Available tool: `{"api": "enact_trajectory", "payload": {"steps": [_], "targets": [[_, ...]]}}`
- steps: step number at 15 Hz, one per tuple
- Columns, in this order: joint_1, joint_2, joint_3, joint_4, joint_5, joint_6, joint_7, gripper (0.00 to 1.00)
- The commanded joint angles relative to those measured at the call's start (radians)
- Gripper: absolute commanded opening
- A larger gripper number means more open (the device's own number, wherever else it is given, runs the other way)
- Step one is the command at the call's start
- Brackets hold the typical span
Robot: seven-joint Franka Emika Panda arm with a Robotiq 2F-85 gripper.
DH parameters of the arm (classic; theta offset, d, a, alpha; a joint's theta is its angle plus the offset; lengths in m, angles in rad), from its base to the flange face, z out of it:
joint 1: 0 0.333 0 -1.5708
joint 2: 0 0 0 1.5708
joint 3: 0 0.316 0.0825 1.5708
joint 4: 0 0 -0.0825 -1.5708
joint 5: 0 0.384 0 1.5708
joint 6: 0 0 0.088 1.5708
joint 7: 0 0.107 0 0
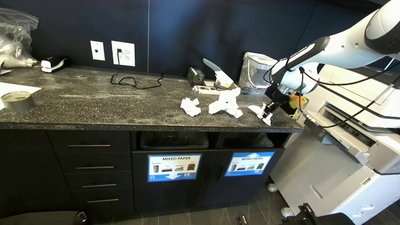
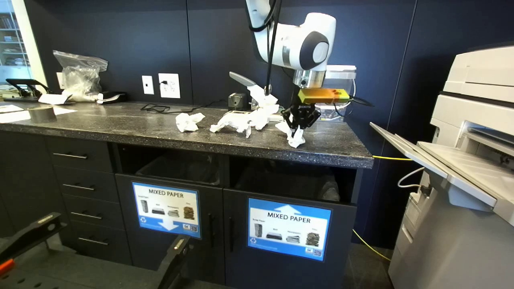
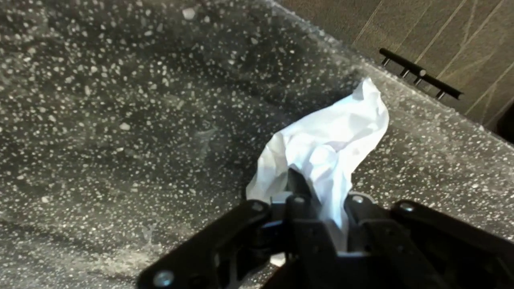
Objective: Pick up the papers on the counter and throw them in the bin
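On the surface [image 1: 125, 106]: crumpled papers [image 1: 190, 107] are spread in a loose row.
Tool [image 2: 298, 129]: one paper wad [image 3: 337, 134] is pinched in its narrow grip.
Bins [image 1: 175, 147]: housed beneath, inside the cabinet [image 1: 175, 195].

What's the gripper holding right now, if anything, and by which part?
A crumpled paper wad, pinched in the gripper by a narrow fold, with paper sticking out on both sides.
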Motion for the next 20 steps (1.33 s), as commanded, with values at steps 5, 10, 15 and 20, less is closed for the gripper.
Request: {"api": "enact_trajectory", "payload": {"steps": [5,10,15,20], "targets": [[0.116,-0.161,-0.071,-0.252,-0.068,0.065,0.197,0.15],[0.173,-0.254,-0.094,-0.447,-0.104,0.205,0.364,0.14],[0.221,-0.334,-0.107,-0.598,-0.188,0.257,0.520,0.14],[0.233,-0.342,-0.095,-0.703,-0.182,0.365,0.619,0.14]]}}
